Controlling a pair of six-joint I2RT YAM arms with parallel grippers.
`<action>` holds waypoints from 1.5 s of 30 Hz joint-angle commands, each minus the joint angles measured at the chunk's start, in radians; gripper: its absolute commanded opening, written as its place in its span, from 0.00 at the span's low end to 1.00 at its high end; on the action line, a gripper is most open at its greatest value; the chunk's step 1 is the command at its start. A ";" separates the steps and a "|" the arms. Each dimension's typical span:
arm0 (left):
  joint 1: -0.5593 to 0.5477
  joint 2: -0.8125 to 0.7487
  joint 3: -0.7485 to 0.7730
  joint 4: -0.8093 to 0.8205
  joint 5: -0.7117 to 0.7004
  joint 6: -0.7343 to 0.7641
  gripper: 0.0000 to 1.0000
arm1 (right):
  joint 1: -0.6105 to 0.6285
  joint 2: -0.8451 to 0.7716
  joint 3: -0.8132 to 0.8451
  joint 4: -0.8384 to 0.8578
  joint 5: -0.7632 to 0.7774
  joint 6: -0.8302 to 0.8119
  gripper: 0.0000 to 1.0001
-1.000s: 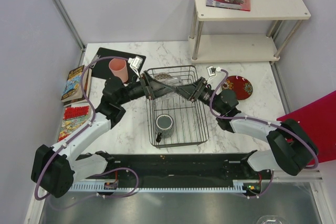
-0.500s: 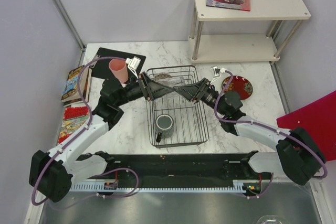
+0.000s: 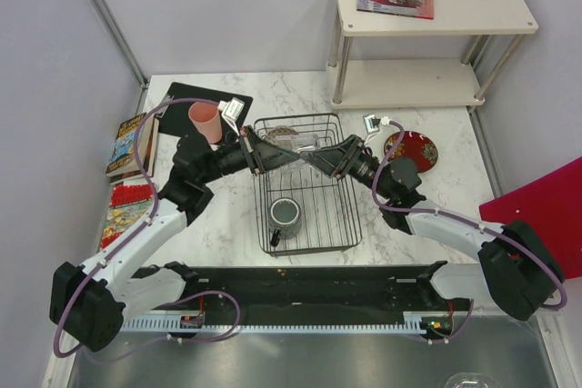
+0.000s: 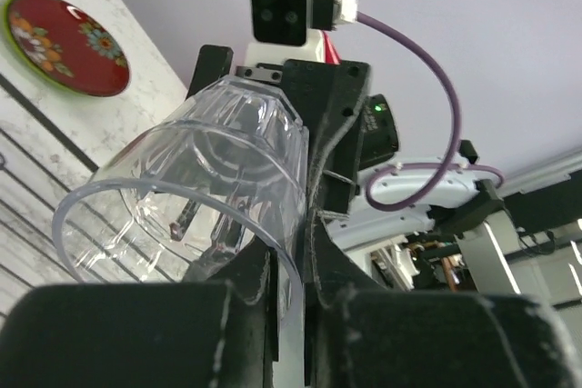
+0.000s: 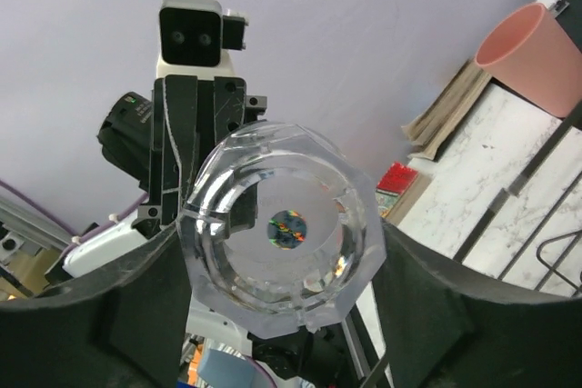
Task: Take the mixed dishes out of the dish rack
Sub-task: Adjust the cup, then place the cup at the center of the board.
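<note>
Handover of a small clear glass in mid-air over the dish rack.

Nearest me, the dark grey mug sits upside down in the rack's near half, not yet unloaded. Above the far half my two arms meet. My left gripper is clamped on the glass's rim, one finger inside the mouth and one outside. My right gripper brackets the body from the base end, its fingers opening on both sides. The glass lies on its side between them, clear of the wires, which I judge lets the left arm take it over and set it down. Beyond, the pink cup stands on the black mat at far left. The red plate lies on the table at far right, and both are already out of the rack.
</note>
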 commanded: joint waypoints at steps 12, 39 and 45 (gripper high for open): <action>0.012 0.143 0.497 -0.952 -0.719 0.527 0.02 | 0.009 -0.262 0.260 -1.135 0.675 -0.501 0.98; 0.216 0.693 0.760 -1.282 -1.025 0.658 0.02 | 0.011 -0.280 0.220 -1.198 0.683 -0.547 0.98; 0.216 0.792 0.764 -1.277 -0.996 0.649 0.02 | 0.009 -0.266 0.214 -1.195 0.677 -0.545 0.98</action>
